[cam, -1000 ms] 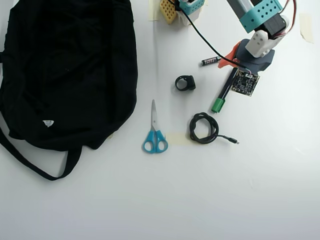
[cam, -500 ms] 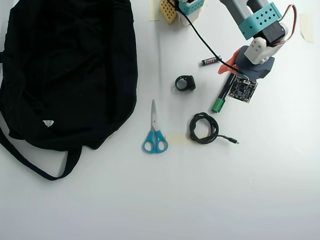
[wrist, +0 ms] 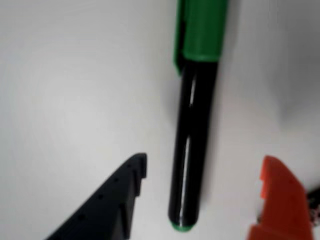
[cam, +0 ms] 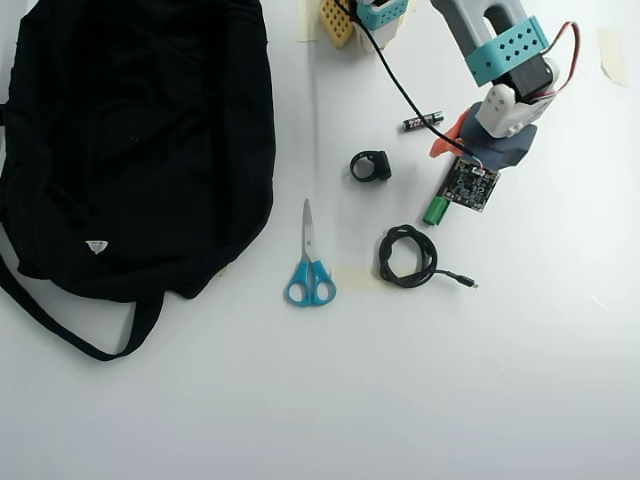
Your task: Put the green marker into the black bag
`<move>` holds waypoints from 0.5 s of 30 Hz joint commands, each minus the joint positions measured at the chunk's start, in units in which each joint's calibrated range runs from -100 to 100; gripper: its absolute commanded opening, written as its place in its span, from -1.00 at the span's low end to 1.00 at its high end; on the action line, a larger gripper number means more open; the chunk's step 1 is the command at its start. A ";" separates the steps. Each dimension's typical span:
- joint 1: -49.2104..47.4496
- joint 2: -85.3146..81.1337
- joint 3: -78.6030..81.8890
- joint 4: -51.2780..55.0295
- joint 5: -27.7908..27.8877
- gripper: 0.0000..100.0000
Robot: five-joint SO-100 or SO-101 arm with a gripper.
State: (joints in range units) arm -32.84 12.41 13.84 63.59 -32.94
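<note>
White bench (cam: 520,380) carries everything. Only the overhead view shows the black bag (cam: 130,140) far left, with scissors (cam: 309,262) and a coiled cable (cam: 408,256) between. The wrist view shows the green marker (wrist: 192,115) in part: glossy black barrel, green cap, lying flat. Above it, the hand (wrist: 205,200) is spread, 1 finger each side, apart from the barrel.

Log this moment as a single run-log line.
phase: pre-grasp | gripper: open, fingers astride green marker | marker: flat on table, ungrasped | black bag: far left in overhead view
</note>
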 commanded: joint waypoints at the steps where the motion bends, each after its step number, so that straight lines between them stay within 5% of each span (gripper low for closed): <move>1: 0.91 -2.12 2.88 -3.04 0.33 -0.41; 15: -0.14 -13.57 12.94 -8.03 0.33 -0.41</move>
State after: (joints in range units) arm -32.26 1.54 29.25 56.46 -32.94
